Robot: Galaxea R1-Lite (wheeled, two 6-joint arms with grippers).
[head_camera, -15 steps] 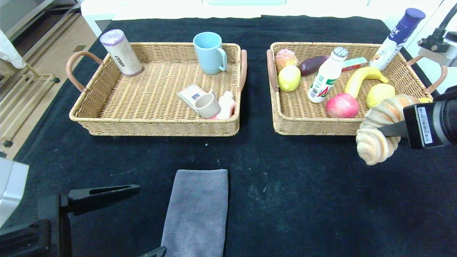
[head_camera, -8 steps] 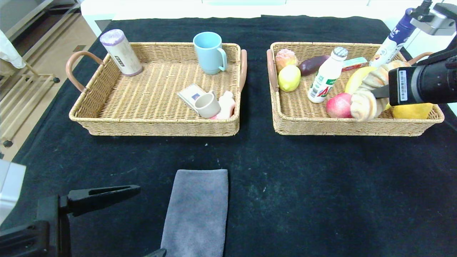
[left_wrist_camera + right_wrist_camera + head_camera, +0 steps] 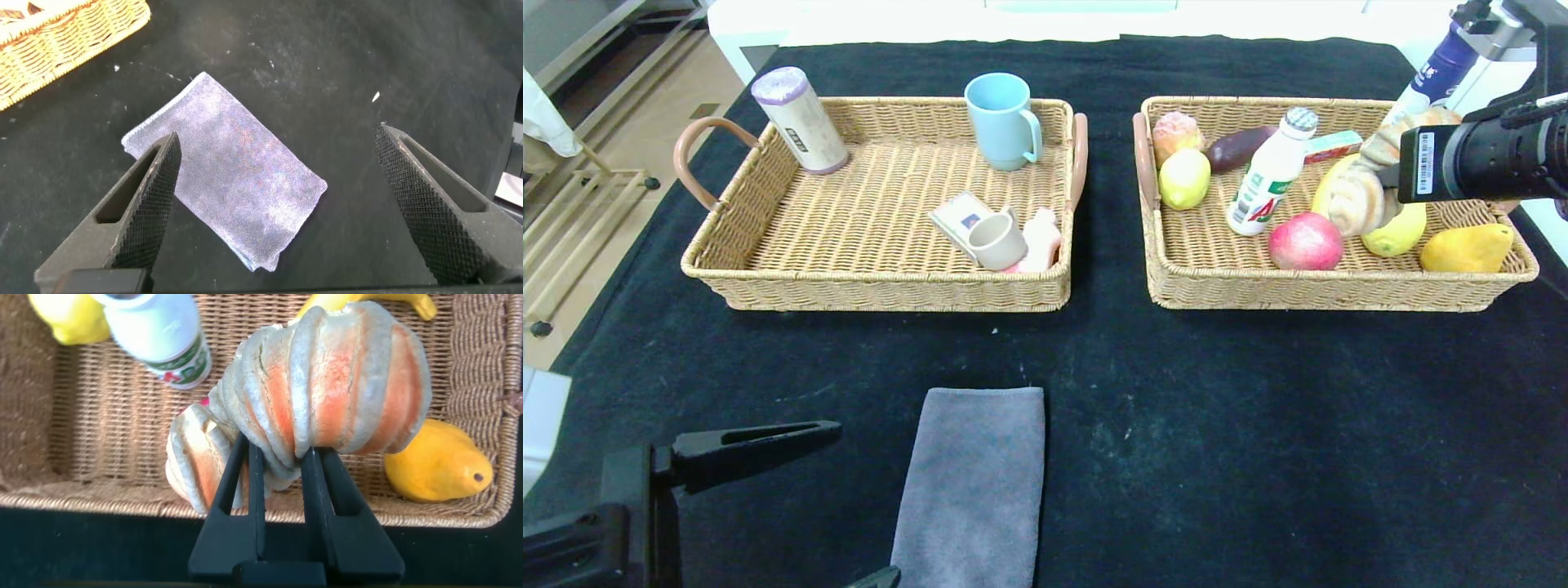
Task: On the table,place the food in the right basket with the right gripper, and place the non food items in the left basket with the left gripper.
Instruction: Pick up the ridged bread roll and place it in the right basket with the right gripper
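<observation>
My right gripper (image 3: pixel 1388 173) is shut on a tan croissant (image 3: pixel 1364 196) and holds it above the right basket (image 3: pixel 1339 286), over the banana and a lemon. In the right wrist view the croissant (image 3: pixel 327 384) is pinched between the black fingers (image 3: pixel 245 498). A grey cloth (image 3: pixel 976 482) lies flat on the black table near the front; it also shows in the left wrist view (image 3: pixel 229 171). My left gripper (image 3: pixel 278 196) is open and empty, hovering over the table just left of the cloth's near end at the front left. The left basket (image 3: pixel 874 286) holds non-food items.
The right basket holds an apple (image 3: pixel 1305 242), lemons, a mango (image 3: pixel 1466 248), a milk bottle (image 3: pixel 1270 173), a banana and a purple-capped bottle (image 3: pixel 1433 73). The left basket holds a blue mug (image 3: pixel 1003 121), a cylinder can (image 3: pixel 799 121) and a beige cup (image 3: pixel 996 242).
My right gripper carried the croissant from in front of the right basket up and back over it. The left arm barely moved.
</observation>
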